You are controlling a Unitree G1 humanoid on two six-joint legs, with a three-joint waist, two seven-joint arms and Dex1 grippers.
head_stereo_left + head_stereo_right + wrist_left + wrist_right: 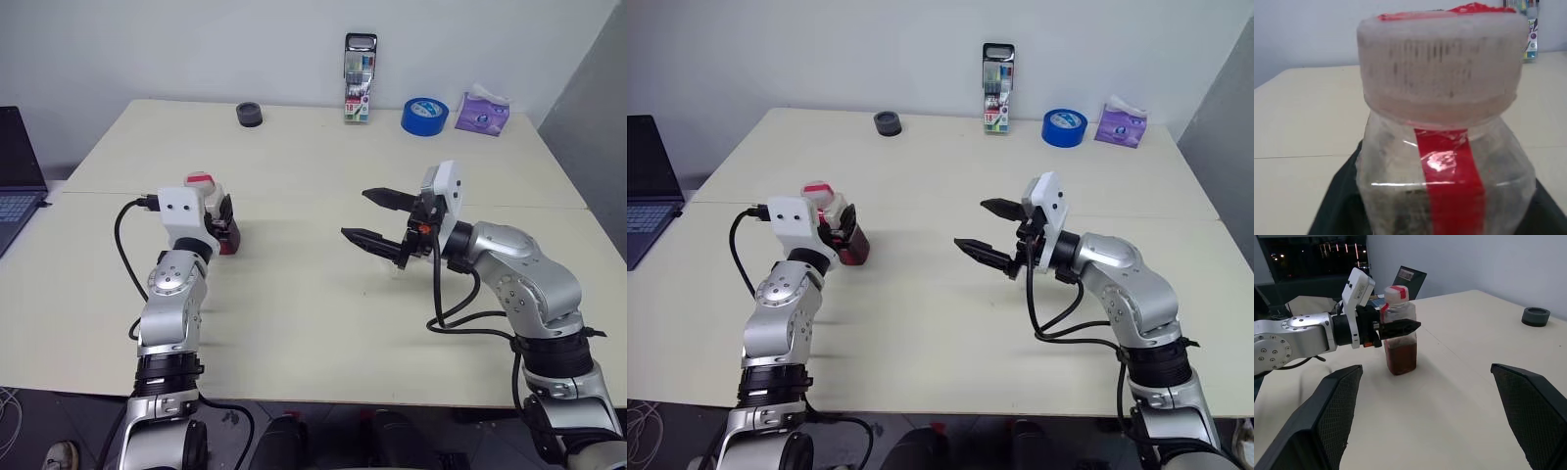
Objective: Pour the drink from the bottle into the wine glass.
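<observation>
Two grippers, one bottle (1399, 330) held.
Left gripper (1393, 328) is clamped on it, ready for lifting; right gripper (377, 217) waits, fingers apart.

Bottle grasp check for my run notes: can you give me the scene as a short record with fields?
bottle: small clear squarish plastic bottle, red-and-white cap on, standing upright on the beige table
drink: dark red-brown liquid in the lower part of the bottle
left gripper: black fingers closed around the bottle
right gripper: open, holding nothing, apart from the bottle
far edge of table: marker case, blue tape roll, purple tissue pack, dark round object
</observation>
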